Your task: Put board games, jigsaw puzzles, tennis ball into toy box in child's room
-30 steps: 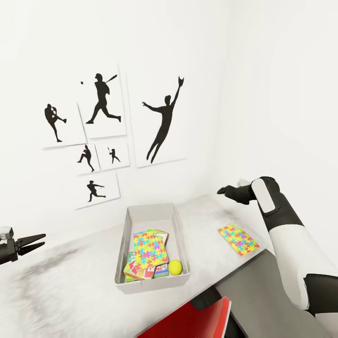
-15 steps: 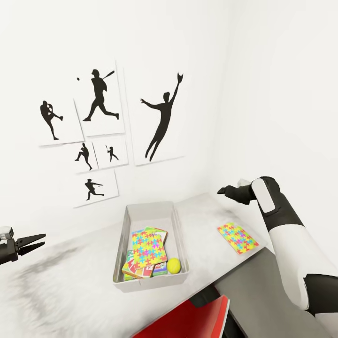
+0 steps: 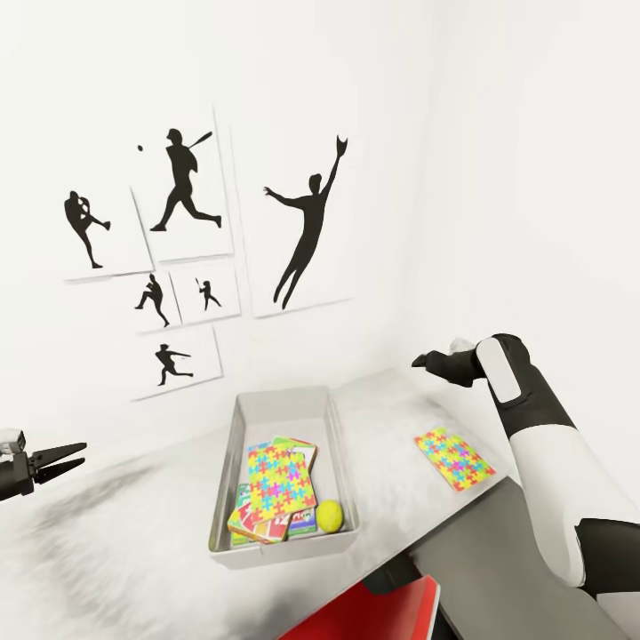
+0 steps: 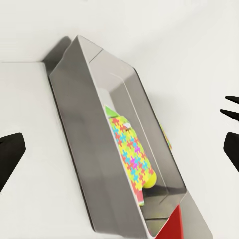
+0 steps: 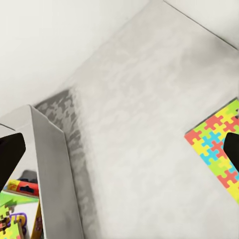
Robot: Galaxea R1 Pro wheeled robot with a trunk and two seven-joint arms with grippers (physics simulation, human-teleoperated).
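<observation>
Head view, nearest: a red object [image 3: 391, 613] is showing at the table's near edge, just in front of the toy box.
Table [image 3: 133, 551]: its pale speckled top is running from the near left to the far right corner of the room, carrying the toy box.
Toy box [image 3: 224, 484]: the light grey bin is sitting on the table, holding a stack of things.
Inside the toy box: a jigsaw puzzle [image 3: 282, 481] is lying on top of the board games [image 3: 260, 526], whose printed edges are peeking out at the box's near end; the tennis ball [image 3: 330, 514] is resting in the near right corner, beside the stack.
Second jigsaw puzzle [image 3: 453, 459]: it is lying flat on the table, outside the toy box, well to its right and near the table's right edge.
Left gripper [image 3: 64, 459]: it is hanging to the left of the toy box, well apart from it, fingers spread and holding nothing.
Right gripper [image 3: 425, 361]: it is hovering beyond the toy box's far right corner, above the table; from the head its fingers cannot be judged.
Right wrist view: the dark fingertips [image 5: 11, 152] are standing at opposite edges, wide apart and empty, with the toy box wall and the loose puzzle between them.
Left wrist view: this one is looking along the toy box, showing the puzzle and ball inside.
Farthest: silhouette pictures [image 3: 307, 227] are hanging on the white wall behind the toy box.
</observation>
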